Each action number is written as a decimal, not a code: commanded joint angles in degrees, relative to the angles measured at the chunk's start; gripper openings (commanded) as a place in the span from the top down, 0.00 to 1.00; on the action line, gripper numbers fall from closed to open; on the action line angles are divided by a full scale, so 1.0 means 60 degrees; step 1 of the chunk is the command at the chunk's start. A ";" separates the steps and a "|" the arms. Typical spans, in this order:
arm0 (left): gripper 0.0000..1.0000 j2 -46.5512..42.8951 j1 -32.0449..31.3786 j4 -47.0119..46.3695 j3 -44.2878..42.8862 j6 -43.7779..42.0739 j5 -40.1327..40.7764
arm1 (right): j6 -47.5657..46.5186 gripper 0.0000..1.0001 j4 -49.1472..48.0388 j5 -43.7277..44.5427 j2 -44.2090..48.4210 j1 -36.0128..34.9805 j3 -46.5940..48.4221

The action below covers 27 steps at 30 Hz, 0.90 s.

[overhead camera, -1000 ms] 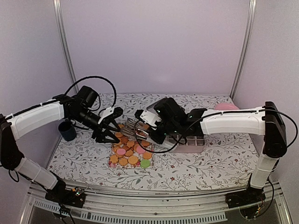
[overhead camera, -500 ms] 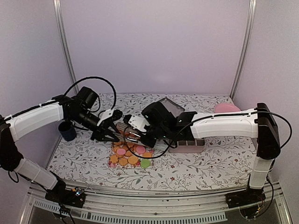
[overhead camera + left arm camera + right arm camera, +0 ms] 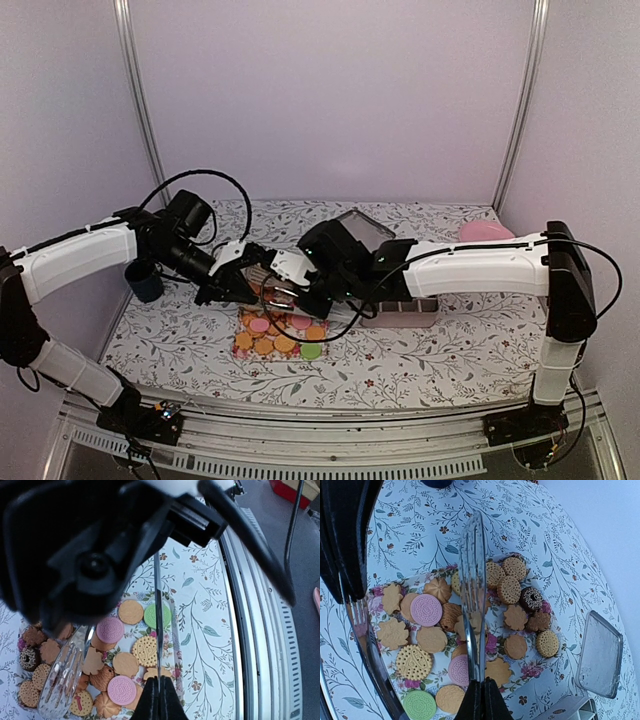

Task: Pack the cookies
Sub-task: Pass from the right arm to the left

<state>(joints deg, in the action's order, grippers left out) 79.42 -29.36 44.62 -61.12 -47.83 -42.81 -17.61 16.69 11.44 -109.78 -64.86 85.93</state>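
Under the left gripper (image 3: 159, 692), cookies (image 3: 431, 639) fill tray (image 3: 532, 670) to its rim; jaws pinch thin utensil (image 3: 156, 610). Right gripper (image 3: 479, 695) clamps slotted utensil (image 3: 472, 570) alongside. Surface (image 3: 200, 645) spreads beyond the rim.

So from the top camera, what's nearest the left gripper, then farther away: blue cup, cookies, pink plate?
From the left gripper:
1. cookies, right beside it, toward the near edge.
2. blue cup, at the left edge.
3. pink plate, far right corner.

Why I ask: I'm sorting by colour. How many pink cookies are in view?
2. One pink cookie lies clear beside the metal utensil; the other, nearer the green cookie, is partly under it. Others may be hidden.
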 commanded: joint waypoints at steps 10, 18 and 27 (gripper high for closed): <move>1.00 -0.0061 0.0088 -0.1696 0.0121 0.2521 -0.0684 | 0.3170 0.01 -0.2299 -0.2127 0.2584 0.2088 -0.0756; 1.00 -0.0395 0.1549 -0.5471 0.0598 0.7183 -0.2764 | 0.6241 0.01 -0.6000 -0.4436 0.5254 0.3802 -0.4564; 1.00 -0.0470 0.1893 -0.8509 0.1301 1.0647 -0.3590 | 0.8564 0.01 -0.8794 -0.6118 0.4756 0.4233 -0.6062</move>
<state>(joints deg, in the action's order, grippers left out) 78.13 -17.93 5.41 -55.07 4.51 -59.59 25.65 -24.84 -18.61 -78.02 -39.92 49.82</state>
